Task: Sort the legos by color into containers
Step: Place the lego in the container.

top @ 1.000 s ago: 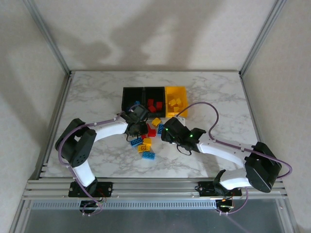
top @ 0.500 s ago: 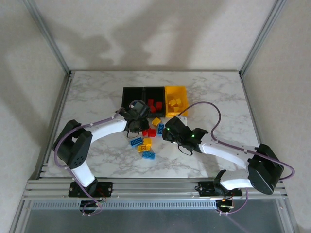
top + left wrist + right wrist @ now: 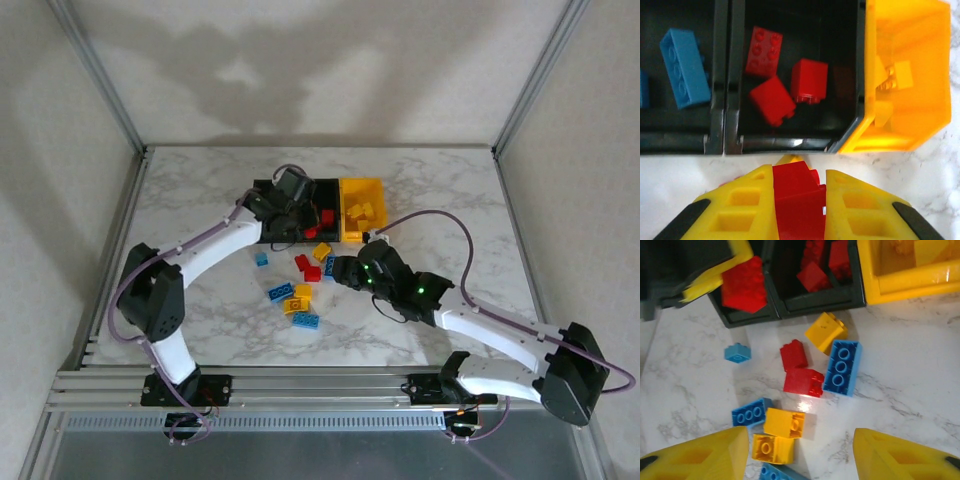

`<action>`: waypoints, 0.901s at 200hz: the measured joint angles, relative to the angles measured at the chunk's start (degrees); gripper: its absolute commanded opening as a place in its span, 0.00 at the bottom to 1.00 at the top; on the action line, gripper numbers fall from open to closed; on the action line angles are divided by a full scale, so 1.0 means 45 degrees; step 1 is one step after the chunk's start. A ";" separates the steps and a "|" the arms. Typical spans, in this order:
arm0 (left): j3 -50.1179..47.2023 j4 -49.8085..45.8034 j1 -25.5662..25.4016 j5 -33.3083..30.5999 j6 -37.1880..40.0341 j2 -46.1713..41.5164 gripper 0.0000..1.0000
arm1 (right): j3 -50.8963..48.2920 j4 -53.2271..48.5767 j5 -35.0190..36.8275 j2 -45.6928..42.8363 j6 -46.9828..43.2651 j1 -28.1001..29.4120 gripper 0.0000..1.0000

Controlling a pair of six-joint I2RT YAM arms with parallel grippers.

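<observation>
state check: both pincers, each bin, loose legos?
left pincer: shut on a red lego, by the bins
right pincer: open, empty
left black bin: holds blue legos
middle black bin: three red legos inside
yellow bin: holds yellow legos
loose legos: red, blue, yellow, unsorted

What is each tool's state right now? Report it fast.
Left tool: closed on a red lego.
Right tool: open, holding nothing.
</observation>
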 measured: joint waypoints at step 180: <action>0.8272 -0.2788 0.0933 -0.1200 0.1030 0.7014 0.45 | -0.0335 -0.0495 0.0675 -0.1195 0.0112 0.0000 0.57</action>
